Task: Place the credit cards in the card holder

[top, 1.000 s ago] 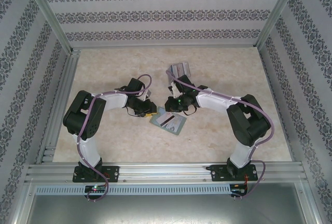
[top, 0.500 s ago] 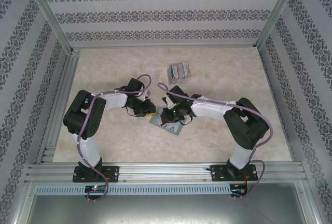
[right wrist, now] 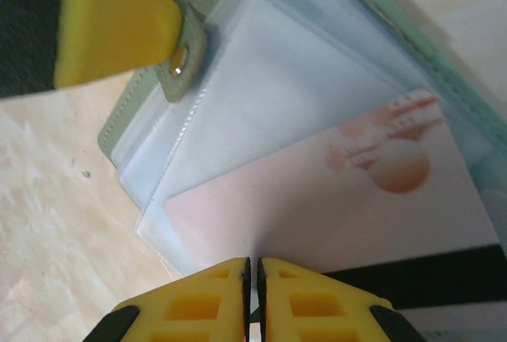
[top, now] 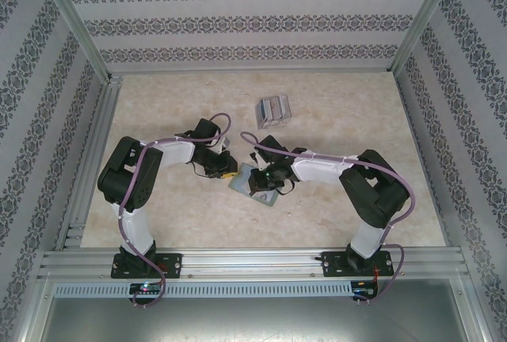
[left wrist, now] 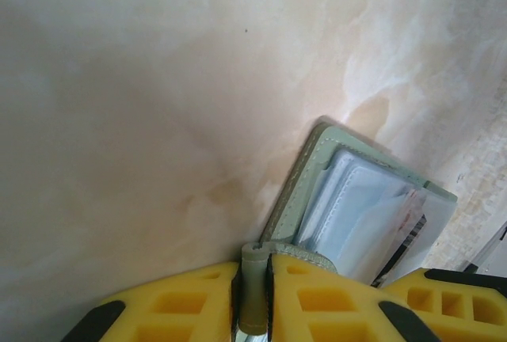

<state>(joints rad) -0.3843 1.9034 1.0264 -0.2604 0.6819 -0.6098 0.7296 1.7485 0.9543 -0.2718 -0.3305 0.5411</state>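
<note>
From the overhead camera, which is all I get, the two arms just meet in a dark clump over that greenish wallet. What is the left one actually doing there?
Observer: Its wrist camera shows the left tool shut on the snap strap of the card holder.
Operator: And the right arm?
Observer: The right tool is shut with its tips on a pinkish card that has a dark stripe and a round orange mark.
Operator: Is the wallet open?
Observer: Yes. Its clear sleeves face up and the card lies over them. I can't tell whether it has entered a pocket.
</note>
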